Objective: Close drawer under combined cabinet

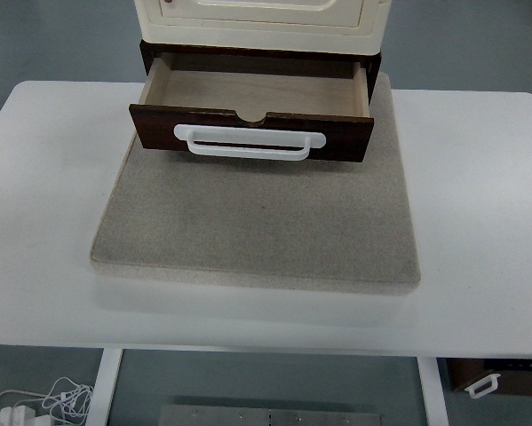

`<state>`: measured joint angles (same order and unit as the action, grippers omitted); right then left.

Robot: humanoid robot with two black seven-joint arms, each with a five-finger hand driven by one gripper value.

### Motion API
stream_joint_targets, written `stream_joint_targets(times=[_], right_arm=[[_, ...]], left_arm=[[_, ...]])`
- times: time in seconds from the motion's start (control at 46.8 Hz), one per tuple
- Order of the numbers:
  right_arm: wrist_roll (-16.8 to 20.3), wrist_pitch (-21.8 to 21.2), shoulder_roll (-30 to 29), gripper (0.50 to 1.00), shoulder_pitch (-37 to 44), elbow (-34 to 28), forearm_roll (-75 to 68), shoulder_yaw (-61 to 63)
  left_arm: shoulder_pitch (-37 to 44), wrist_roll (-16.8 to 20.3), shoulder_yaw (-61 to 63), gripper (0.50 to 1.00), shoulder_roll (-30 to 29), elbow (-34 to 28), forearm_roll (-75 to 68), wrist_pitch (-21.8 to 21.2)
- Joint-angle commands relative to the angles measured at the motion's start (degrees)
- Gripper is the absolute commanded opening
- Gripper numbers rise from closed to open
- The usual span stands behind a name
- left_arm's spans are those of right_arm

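Note:
A dark brown wooden drawer (252, 133) stands pulled out from under a cream cabinet (258, 18) at the top middle. Its light wood inside (257, 93) is empty. A white handle (248, 142) runs across its front panel. The cabinet and drawer rest on a grey-beige mat (261, 226). No robot hand or arm shows in the top view.
The mat lies on a white table (43, 204). Below the table's near edge are white cables (43, 404) at the bottom left and a dark brown piece with a white handle (496, 380) at the bottom right.

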<state>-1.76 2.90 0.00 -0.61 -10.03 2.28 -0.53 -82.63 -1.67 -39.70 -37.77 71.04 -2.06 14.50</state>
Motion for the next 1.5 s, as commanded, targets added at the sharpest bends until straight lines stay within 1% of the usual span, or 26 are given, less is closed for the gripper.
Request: stream_joint_targets(times=[0.0,0.128,0.491,0.555,0.641,0.79,0.94,1.089,1.196,1.324,1.474], right_arm=[[0.01,0.0,0.0,0.952,-0.01,0.01,0.01,0.0],[0.01,0.0,0.0,0.952,-0.01,0.01,0.01,0.0],[0.01,0.0,0.0,0.952,-0.01,0.01,0.01,0.0],[0.01,0.0,0.0,0.952,-0.01,0.01,0.01,0.0],[0.01,0.0,0.0,0.952,-0.01,-0.08,0.01,0.0],[0.01,0.0,0.0,0.952,-0.01,0.01,0.01,0.0],[0.01,0.0,0.0,0.952,-0.01,-0.08,0.01,0.0],[0.01,0.0,0.0,0.952,-0.01,0.01,0.01,0.0],[0.01,0.0,0.0,0.952,-0.01,0.01,0.01,0.0],[0.01,0.0,0.0,0.952,-0.01,0.01,0.01,0.0],[0.01,0.0,0.0,0.952,-0.01,0.01,0.01,0.0]], left_arm=[[-0.86,-1.58,1.81,0.996,-0.63,5.33,-0.05,0.0],[-1.12,-2.46,3.75,0.996,-0.55,10.34,-0.49,0.0],[-3.93,-2.9,18.16,0.996,0.86,16.85,-7.25,0.7],[-4.73,-3.86,20.44,0.996,1.91,17.38,-7.78,0.97],[-6.31,-6.41,24.4,0.996,2.97,18.17,-8.83,1.14],[-6.84,-8.17,28.97,0.996,6.22,19.49,-12.96,1.14],[-6.4,-13.44,32.49,0.996,7.98,21.77,-15.78,1.06],[-6.31,-18.19,35.83,0.996,8.24,21.86,-15.87,1.49],[-6.22,-21.26,37.24,0.996,8.24,21.86,-15.87,4.04],[-6.31,-24.25,39.17,0.996,8.24,21.42,-16.13,4.92],[-6.31,-29.35,39.61,0.996,8.24,20.2,-16.13,8.26]])
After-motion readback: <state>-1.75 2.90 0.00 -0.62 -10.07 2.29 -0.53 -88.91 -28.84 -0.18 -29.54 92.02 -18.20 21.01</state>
